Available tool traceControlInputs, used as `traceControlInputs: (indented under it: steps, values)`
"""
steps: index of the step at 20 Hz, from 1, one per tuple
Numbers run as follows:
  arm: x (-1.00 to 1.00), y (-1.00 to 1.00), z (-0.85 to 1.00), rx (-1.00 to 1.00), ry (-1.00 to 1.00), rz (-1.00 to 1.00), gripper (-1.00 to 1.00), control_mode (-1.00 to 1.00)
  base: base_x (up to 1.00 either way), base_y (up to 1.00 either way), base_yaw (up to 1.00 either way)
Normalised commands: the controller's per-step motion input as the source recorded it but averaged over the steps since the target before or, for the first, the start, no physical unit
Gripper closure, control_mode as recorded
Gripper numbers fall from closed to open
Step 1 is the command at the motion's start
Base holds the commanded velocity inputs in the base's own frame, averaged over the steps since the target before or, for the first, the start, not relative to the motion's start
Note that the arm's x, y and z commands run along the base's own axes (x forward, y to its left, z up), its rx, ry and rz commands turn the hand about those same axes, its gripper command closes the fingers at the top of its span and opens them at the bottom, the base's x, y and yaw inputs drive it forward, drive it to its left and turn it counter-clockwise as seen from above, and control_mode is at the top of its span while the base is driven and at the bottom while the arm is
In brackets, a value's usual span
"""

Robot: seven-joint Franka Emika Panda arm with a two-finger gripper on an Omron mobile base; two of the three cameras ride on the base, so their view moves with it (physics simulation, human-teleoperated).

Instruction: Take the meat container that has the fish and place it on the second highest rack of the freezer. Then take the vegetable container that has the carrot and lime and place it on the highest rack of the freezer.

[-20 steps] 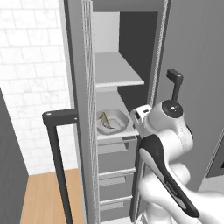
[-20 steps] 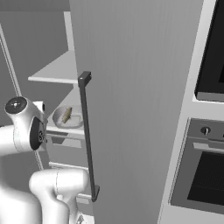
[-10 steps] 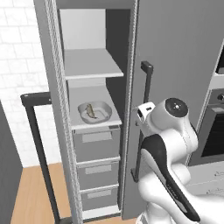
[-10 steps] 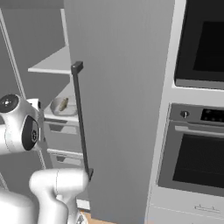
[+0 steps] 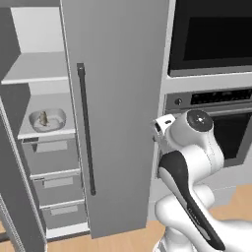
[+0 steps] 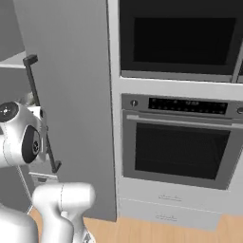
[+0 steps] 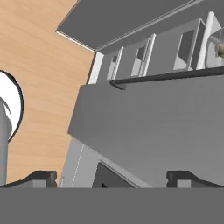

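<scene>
Inside freezer (image 5: 44, 78), fish (image 5: 44, 118) container half-blurred; hand (image 7: 111, 177) apparently spread, empty.

open freezer (image 5: 44, 147) at left, fish (image 5: 44, 118) in a grey container (image 5: 47, 119) on its second-highest shelf, drawers (image 5: 54, 179) below, dark door (image 5: 115, 113) with black bar handle (image 5: 86, 129), black oven (image 5: 216, 74) at right

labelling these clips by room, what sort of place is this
Most likely a simulated home kitchen. A built-in oven with a control strip sits in a tall cabinet column, and beside it stands an open freezer with shelves and drawers. On one shelf is a small container holding a fish. The floor is wood.
</scene>
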Motion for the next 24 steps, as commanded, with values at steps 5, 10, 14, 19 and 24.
traceControlInputs:
  steps: [5,10,14,19,24]
  values:
    - [0.00,0.00,0.00,0.00,0.00,0.00,-1.00,1.00,-0.03,-1.00,0.00]
    - [0.00,0.00,0.00,0.00,0.00,0.00,-1.00,1.00,0.00,-1.00,0.00]
    - [0.00,0.00,0.00,0.00,0.00,0.00,-1.00,1.00,0.04,-1.00,0.00]
    - [0.00,0.00,0.00,0.00,0.00,0.00,-1.00,1.00,0.06,-1.00,0.00]
    - [0.00,0.00,0.00,0.00,0.00,0.00,-1.00,1.00,0.19,-1.00,0.00]
